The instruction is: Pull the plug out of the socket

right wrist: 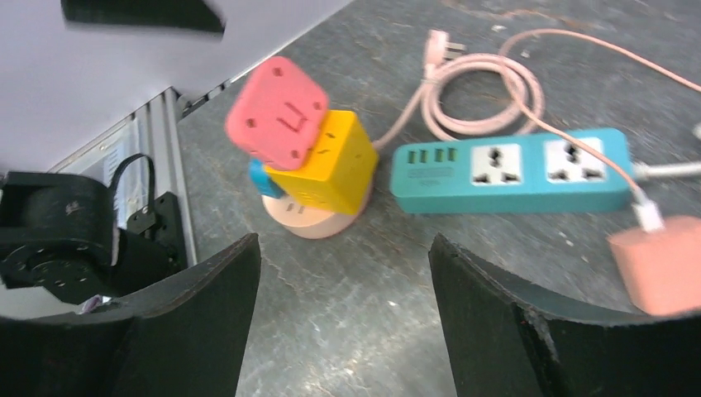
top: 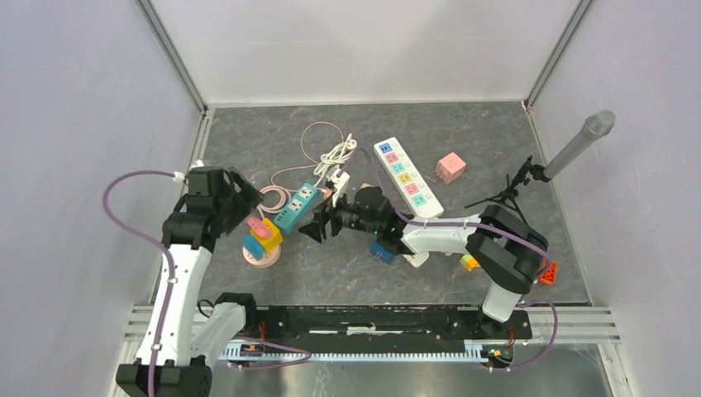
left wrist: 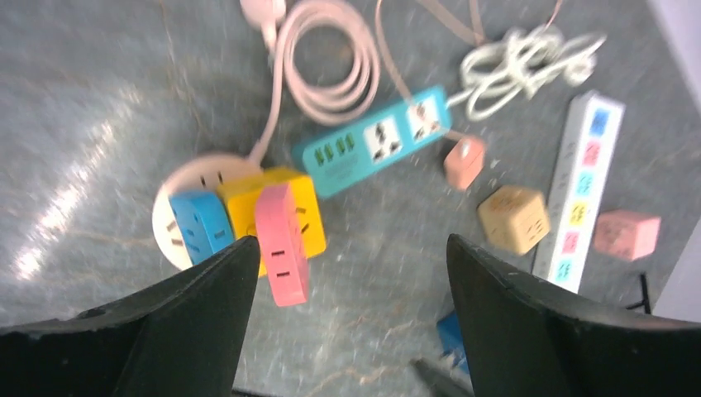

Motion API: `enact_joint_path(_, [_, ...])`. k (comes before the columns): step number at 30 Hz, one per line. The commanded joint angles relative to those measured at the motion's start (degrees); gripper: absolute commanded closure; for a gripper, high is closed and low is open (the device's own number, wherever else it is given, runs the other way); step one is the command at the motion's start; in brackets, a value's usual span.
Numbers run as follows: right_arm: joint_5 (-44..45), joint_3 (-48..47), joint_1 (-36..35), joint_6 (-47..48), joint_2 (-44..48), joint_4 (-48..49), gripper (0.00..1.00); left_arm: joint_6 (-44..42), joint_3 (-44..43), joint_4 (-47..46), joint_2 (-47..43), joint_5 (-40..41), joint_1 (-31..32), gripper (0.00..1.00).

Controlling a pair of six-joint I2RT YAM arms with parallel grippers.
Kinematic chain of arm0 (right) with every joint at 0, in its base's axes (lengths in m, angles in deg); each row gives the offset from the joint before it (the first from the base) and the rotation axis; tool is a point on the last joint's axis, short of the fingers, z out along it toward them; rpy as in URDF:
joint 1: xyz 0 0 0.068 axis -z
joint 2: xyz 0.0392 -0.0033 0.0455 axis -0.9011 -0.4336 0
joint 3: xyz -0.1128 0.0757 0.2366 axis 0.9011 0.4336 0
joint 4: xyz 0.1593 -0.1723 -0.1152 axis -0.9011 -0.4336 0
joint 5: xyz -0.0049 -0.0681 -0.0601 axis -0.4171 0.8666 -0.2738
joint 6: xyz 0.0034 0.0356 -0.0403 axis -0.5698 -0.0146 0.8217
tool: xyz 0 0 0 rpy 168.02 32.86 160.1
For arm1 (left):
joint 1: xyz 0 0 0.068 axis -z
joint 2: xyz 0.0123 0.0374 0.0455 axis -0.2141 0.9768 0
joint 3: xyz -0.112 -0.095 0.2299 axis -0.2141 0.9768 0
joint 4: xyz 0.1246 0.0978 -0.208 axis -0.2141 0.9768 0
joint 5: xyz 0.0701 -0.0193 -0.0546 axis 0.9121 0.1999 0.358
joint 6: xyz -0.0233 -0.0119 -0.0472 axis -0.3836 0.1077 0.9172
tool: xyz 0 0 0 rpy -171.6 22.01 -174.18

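Worktop (top: 479, 124): dark stone-pattern surface, adapters and strips scattered over it.

Task item: pink plug block (right wrist: 277, 112) sits seated on the yellow socket cube (right wrist: 326, 161), tilted relative to it. A blue cube (left wrist: 198, 225) is attached to the yellow cube's side. The whole stack stands on a round base (left wrist: 194, 174) at the left-centre of the worktop, near the left arm.

Left gripper (left wrist: 354, 248): jaws spread wide, nothing between them. It hangs above the stack, apart from it. In the left wrist view the pink block lies just inside the left finger.

Right gripper (right wrist: 343, 248): jaws also wide, empty. It is raised and aimed at the stack from the right, not touching it.

Teal power strip (right wrist: 512, 169) lies just beside the stack, on its far right side. A coiled pink cable (left wrist: 326, 74) lies behind it, running to the round base. A white power strip (top: 407, 177) lies well apart to the right.
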Motion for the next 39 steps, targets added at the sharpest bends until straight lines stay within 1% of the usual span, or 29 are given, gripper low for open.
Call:
enact_joint_path(1, [4.0,-5.9,-6.0,7.5,-0.7,3.2,0.18,-4.1,-8.2,-3.0,-3.5,13.2,0.0,0.1])
enact_joint_path(5, [7.7,-14.0,-11.0,15.2,-5.8,-1.1,0.15,-5.9,-10.7,-1.4,-4.0,17.2,0.0,0.09])
enact_joint_path(8, [11.7,-20.7,-13.2,19.0,-10.2,-5.3,0.15,-6.1,-11.3,-0.1,-4.2,18.5,0.0,0.09])
enact_joint_path(12, [15.7,-27.4,-13.7,19.1,-15.4,-8.9,0.16,-6.3,-11.7,0.4,-5.5,20.1,-0.1,0.08])
enact_joint_path(17, [16.0,-30.6,-13.7,19.2,-19.3,-11.1,0.22,-6.3,-11.6,0.4,-6.9,21.8,0.0,0.08])
enact_joint_path(19, [15.4,-32.3,-13.7,19.1,-20.9,-13.0,0.26,-6.1,-11.4,0.4,-6.7,21.9,0.0,0.08])
enact_joint_path(20, [15.5,-33.2,-13.7,18.8,-21.7,-14.1,0.31,-6.1,-11.4,0.4,-6.4,21.8,0.0,0.08])
enact_joint_path(23, [16.5,-34.2,-13.7,18.2,-22.5,-16.0,0.51,-6.1,-11.6,0.7,-4.8,20.5,0.0,0.08])
enact_joint_path(26, [18.5,-32.6,-13.7,18.5,-21.2,-15.9,0.65,-5.9,-11.4,0.9,-3.3,18.3,-0.1,0.08])
enact_joint_path(28, [19.3,-31.3,-13.4,19.3,-19.8,-16.2,0.76,-6.0,-11.1,0.9,-2.6,17.0,-0.1,0.08])
enact_joint_path(30, [18.9,-29.7,-13.0,20.3,-18.4,-16.7,0.8,-6.9,-11.1,0.9,-1.9,15.8,-0.1,0.08])
enact_joint_path(33, [15.7,-26.0,-11.7,21.9,-15.6,-16.5,0.83,-8.7,-11.3,1.6,-0.2,15.5,-0.1,0.08])
enact_joint_path(39, [7.9,-18.6,-8.0,26.0,-10.7,-18.1,0.84,-8.5,-9.5,1.7,1.3,12.1,0.0,0.08])
